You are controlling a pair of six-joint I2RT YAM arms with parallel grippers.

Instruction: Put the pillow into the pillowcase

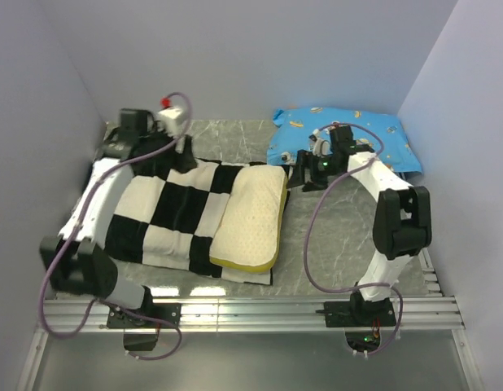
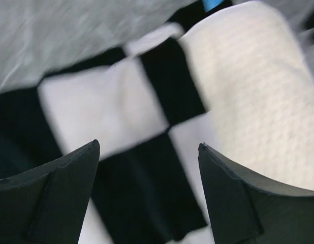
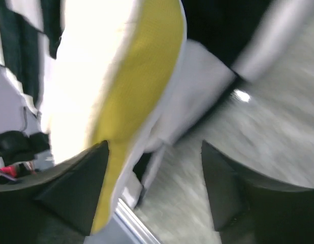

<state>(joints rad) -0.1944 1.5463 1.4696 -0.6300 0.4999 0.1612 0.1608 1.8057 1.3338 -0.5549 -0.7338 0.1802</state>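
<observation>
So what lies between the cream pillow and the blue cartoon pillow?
In the top view, the right gripper, open, hangs there above the grey table; nothing else lies between.

Pale lilac walls point(image 1: 235, 57), seemingly marbled grey tabletop point(image 1: 341, 244)

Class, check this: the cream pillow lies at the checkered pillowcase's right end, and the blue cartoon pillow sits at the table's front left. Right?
One error: the blue cartoon pillow sits at the back right, as the top external view shows. The rest holds.
</observation>
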